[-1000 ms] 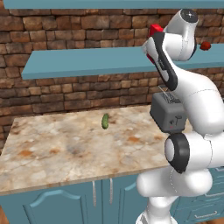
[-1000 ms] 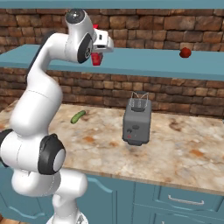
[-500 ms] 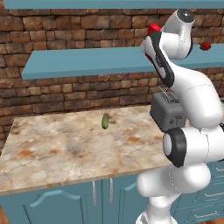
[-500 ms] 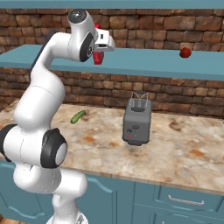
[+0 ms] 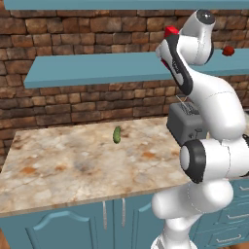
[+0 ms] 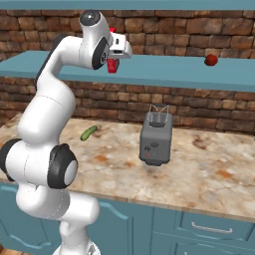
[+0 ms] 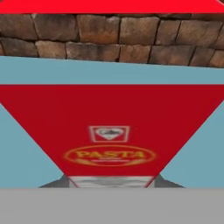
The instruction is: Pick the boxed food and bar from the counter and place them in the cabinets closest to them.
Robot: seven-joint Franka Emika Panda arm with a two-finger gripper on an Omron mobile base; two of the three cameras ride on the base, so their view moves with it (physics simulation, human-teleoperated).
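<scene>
We see our gripper (image 6: 113, 61) pinching the tall red pasta carton (image 6: 113, 65) over the teal-blue shelf slab (image 6: 169, 72); our hand view alone shows the carton's yellow oval label.

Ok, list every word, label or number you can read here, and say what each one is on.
"PASTA": yellow letters in an oval on the red carton, hand view.
Small emblem above the oval: too blurred to read.
Pale strip below the oval: too small to read.
Toaster: front marks too small to read.
No other readable text.

"PASTA" on boxed food (image 7: 109, 127) (yellow oval)
</scene>
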